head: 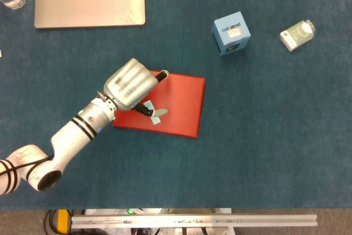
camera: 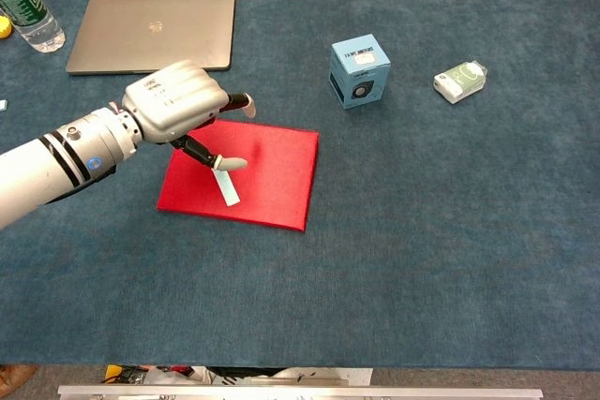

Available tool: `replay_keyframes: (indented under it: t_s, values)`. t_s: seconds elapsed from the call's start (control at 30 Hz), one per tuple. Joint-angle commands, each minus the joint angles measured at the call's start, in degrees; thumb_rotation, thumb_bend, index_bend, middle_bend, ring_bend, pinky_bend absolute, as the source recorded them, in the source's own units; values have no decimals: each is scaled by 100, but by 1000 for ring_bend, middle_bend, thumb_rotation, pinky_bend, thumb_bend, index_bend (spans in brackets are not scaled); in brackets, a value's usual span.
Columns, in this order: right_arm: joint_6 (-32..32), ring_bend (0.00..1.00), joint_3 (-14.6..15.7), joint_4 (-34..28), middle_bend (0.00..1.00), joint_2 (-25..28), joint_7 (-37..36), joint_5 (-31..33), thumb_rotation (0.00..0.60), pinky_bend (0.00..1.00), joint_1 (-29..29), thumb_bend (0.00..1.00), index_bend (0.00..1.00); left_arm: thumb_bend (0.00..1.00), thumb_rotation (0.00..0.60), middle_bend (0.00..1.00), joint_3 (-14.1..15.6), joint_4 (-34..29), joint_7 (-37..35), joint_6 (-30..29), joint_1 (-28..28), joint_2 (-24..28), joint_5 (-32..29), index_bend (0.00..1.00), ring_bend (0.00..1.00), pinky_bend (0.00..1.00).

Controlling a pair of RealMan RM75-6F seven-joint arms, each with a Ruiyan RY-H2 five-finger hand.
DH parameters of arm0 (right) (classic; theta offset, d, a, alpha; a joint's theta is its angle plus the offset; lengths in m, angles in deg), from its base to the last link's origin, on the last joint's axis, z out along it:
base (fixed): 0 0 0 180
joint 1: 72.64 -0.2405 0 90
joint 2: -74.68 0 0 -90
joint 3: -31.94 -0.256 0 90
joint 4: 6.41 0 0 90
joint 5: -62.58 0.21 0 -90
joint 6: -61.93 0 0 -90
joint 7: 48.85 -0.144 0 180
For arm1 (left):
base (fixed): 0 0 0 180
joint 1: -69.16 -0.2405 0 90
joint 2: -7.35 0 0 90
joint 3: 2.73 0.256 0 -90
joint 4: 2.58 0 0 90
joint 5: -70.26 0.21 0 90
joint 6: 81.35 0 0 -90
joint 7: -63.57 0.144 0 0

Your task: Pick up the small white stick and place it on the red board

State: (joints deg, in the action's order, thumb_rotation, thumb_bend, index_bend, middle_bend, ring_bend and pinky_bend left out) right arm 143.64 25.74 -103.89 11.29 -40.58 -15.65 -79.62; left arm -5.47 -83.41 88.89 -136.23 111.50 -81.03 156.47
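Note:
The small white stick [camera: 226, 187] lies flat on the left part of the red board [camera: 277, 175], nothing gripping it. My left hand [camera: 178, 111] hovers above the board's far-left corner, fingers spread and empty; one fingertip [camera: 234, 164] hangs just over the stick's far end. In the head view the stick [head: 155, 118] is partly hidden under that same fingertip [head: 160, 111], the left hand [head: 132, 83] covers the corner of the red board [head: 181, 103], and the arm runs off to the lower left. My right hand shows in neither view.
A closed laptop [camera: 150, 33] lies at the back left with a water bottle [camera: 26, 12] beside it. A blue box [camera: 359, 70] stands behind the board to its right, and a white-green packet [camera: 459, 81] lies further right.

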Motion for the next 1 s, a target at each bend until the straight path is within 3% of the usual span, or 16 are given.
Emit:
replay_keyframes:
  t_s: [0.03,0.1,0.23,0.47,0.63,0.77,1.0]
  values:
    - [0,500,2,20,509,-4,-23,7,600,416,9,362,383,140,498,965,-26,145,37,-10,10,-139,-48,256,966,949]
    - [4,502,0,33,509,0,-40,10,600,417,16,362,383,140,551,967,-26,245,32,-29,7,-229,-67,255,969,949]
    - [8,502,-7,50,509,5,-63,3,600,417,18,362,383,140,586,968,-60,401,26,-14,25,-373,-148,255,972,949]
    - [34,503,-14,71,509,30,-116,3,600,417,44,362,383,140,596,969,-110,459,44,-42,17,-416,-277,255,973,949]
    - [25,504,-7,104,509,17,-164,-13,600,417,49,362,383,140,589,969,-98,148,112,-100,-27,-203,-318,254,973,949]
    - [2,506,-6,137,509,8,-200,-42,600,416,33,362,383,148,600,970,82,-276,-7,14,-3,152,-138,263,974,949]
    - [-1,511,-5,159,509,23,-230,-46,600,417,41,362,383,519,600,994,615,-862,141,303,75,998,413,277,998,950]
